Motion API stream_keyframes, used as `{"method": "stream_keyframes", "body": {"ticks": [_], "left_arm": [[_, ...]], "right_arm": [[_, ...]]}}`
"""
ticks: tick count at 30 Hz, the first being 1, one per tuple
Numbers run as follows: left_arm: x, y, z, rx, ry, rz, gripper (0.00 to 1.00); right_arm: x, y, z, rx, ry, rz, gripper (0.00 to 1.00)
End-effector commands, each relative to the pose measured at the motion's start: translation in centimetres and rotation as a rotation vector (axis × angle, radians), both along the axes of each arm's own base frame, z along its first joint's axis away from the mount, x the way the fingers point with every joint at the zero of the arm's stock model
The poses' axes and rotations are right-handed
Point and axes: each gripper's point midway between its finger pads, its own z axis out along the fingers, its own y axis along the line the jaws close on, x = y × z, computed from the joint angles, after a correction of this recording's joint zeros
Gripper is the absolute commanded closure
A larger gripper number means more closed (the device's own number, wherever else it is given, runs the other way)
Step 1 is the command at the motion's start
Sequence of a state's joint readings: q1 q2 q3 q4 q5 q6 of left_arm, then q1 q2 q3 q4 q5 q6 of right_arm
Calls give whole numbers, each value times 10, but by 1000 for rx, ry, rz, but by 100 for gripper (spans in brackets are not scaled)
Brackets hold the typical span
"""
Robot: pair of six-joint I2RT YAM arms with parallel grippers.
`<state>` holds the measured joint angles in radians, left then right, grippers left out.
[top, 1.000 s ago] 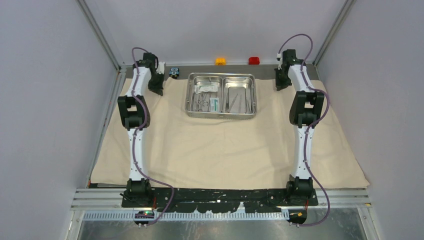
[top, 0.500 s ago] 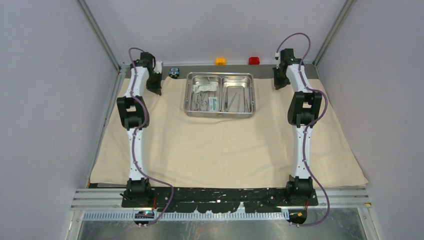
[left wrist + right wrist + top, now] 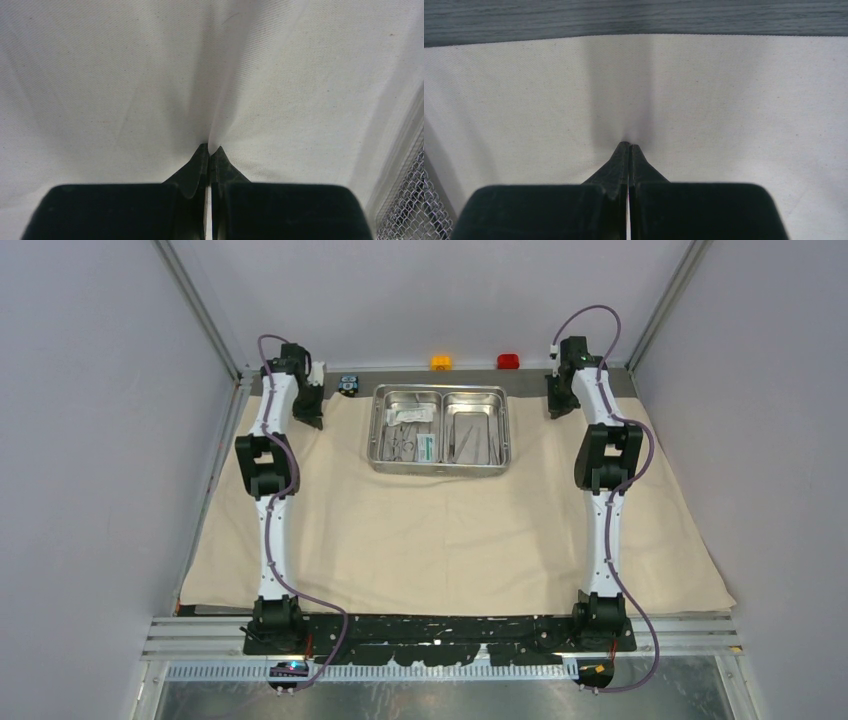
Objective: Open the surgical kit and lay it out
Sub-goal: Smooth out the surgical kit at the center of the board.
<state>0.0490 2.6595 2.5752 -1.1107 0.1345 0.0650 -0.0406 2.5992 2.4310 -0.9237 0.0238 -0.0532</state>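
The beige cloth wrap (image 3: 440,540) lies spread flat over the table. On its far middle stands the steel two-compartment tray (image 3: 441,471). Ring-handled forceps (image 3: 403,445) and a white-and-green packet (image 3: 429,448) lie in its left half, thin straight tools (image 3: 472,440) in its right half. My left gripper (image 3: 309,418) is at the cloth's far left corner, shut on a raised fold of cloth (image 3: 220,115); its tips (image 3: 210,149) pinch that fold. At the far right corner my right gripper (image 3: 556,410) is shut, and the cloth (image 3: 704,100) puckers at its tips (image 3: 629,145).
A small black-and-blue block (image 3: 348,385) sits just beyond the cloth's far left edge. Orange (image 3: 440,362) and red (image 3: 508,361) buttons sit at the back wall. Wire mesh (image 3: 405,200) forms the tray's sides. Dark wood-grain table (image 3: 634,17) shows past the far hem.
Both grippers have shifted slightly toward the back wall while holding the cloth, and the tray has slid a little farther back and left with it.
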Motion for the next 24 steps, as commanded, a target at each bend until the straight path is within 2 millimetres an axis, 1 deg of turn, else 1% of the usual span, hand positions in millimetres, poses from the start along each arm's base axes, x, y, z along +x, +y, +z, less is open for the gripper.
{"method": "stream_keyframes", "body": {"ticks": [1, 9, 14, 19, 24], "left_arm": [[21, 78, -15, 218, -64, 91, 100], [23, 83, -12, 241, -74, 96, 100], [26, 85, -9, 249, -87, 102, 100], [29, 86, -12, 252, -92, 103, 100], [32, 85, -12, 251, -102, 99, 100]], "right_arm": [[9, -26, -16, -83, -10, -47, 100], [12, -26, -18, -84, -12, -42, 100], [18, -29, -13, -95, -30, -42, 100], [25, -33, -8, -120, -53, -41, 100], [27, -36, -8, -136, -56, -37, 100]]}}
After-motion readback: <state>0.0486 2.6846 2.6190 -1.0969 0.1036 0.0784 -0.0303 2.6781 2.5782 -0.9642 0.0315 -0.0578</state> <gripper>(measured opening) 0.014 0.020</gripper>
